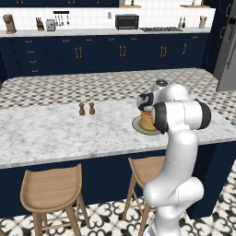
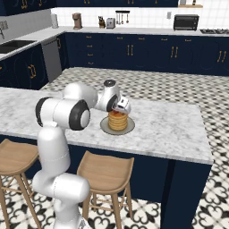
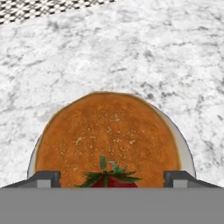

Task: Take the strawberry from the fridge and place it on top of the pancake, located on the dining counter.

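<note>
Treat the strawberry [image 3: 109, 178] as light, soft and easily bruised, with a rounded skin that may roll; if you must take it again, pinch its red flanks below the green leaves, gently. It sits on the near edge of the pancake [image 3: 107, 133], which rests on its plate [image 3: 186, 153] on the bench [image 3: 131, 52]. Your pincer [image 3: 111, 177] stands wide, its 2 fingertips [image 3: 43, 178] well apart to either side of the fruit, gripping nothing.

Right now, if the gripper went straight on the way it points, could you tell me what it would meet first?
Most likely the strawberry between the open gripper's fingertips, resting on or just above the pancake; depth there is unclear.
</note>
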